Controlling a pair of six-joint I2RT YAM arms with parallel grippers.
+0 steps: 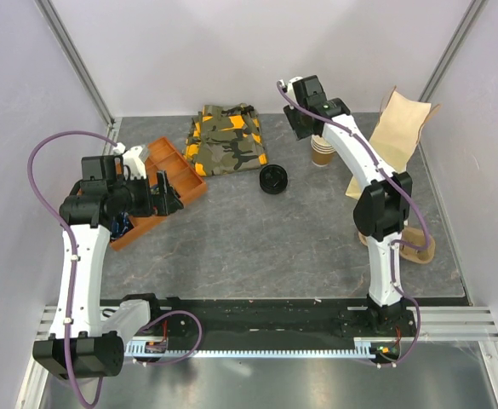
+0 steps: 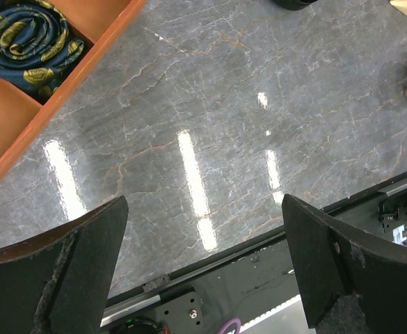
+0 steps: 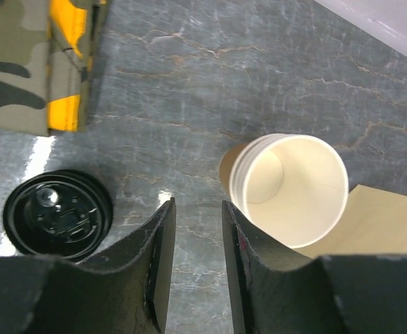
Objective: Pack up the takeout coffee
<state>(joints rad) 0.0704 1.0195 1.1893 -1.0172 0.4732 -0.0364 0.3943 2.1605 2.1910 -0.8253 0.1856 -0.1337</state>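
Left gripper (image 2: 203,202) is spread wide over bare table (image 2: 210,104). Right gripper (image 3: 197,203) is narrow and holds nothing, with the cup stack (image 3: 293,188) just right of its fingers. Left of them sits the black lid (image 3: 57,214), top up, axis vertical. No cup is beneath it.

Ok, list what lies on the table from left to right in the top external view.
Orange tray → camouflage cloth → round black lid → stack of paper cups → brown paper bag.
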